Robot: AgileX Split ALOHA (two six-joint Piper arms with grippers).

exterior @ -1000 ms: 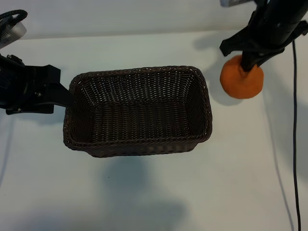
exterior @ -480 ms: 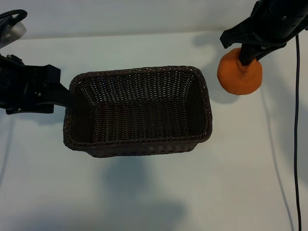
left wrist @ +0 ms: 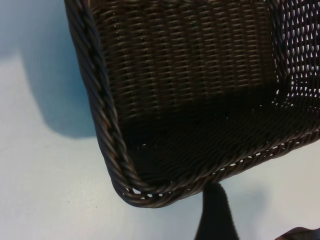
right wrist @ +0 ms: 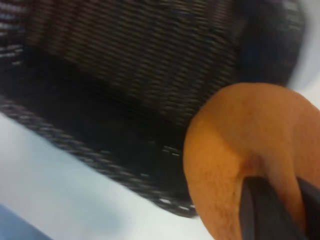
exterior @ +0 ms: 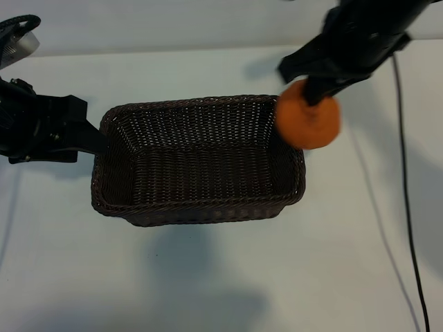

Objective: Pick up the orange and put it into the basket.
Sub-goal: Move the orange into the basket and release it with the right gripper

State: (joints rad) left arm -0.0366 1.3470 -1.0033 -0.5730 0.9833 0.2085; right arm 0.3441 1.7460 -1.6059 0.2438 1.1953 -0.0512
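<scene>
- Overhead, my right gripper [exterior: 320, 93] hangs above the basket's right end, fingers pinched on the top of the orange [exterior: 309, 119]; the fruit is off the table.
- From the exterior view the orange overlaps the basket [exterior: 197, 211] at its right rim, near the far corner. Whether it is inside the rim line or just outside it, I cannot tell from that angle.
- My right fingertips are mostly hidden: dark arm housing covers them from above, and only a short dark stub shows against the fruit's skin.
- Right wrist view: the orange [right wrist: 250, 160] fills the corner nearest the camera, cut off by the frame edge. One dark finger [right wrist: 262, 210] presses into a dimple on it. The second finger sits at the very frame edge, hard to make out.
- Behind the fruit in that view, the basket [right wrist: 125, 65] weave is smeared and soft; the rim reads as a dark band, no braid detail.
- My left gripper [exterior: 93, 138] sits at the basket's left end, jaws spread. Whether they straddle the wall or only rest against it is not clear; the tips merge with the dark wicker.
- Left wrist view: one rounded basket corner [left wrist: 145, 192] and the braided rim, shadowed interior beyond. A single dark finger [left wrist: 215, 212] shows just outside that corner; its partner is barely in frame.
- The table [exterior: 208, 277] is white, with soft shadows under the basket. A black cable [exterior: 408, 228] runs down the right side.
</scene>
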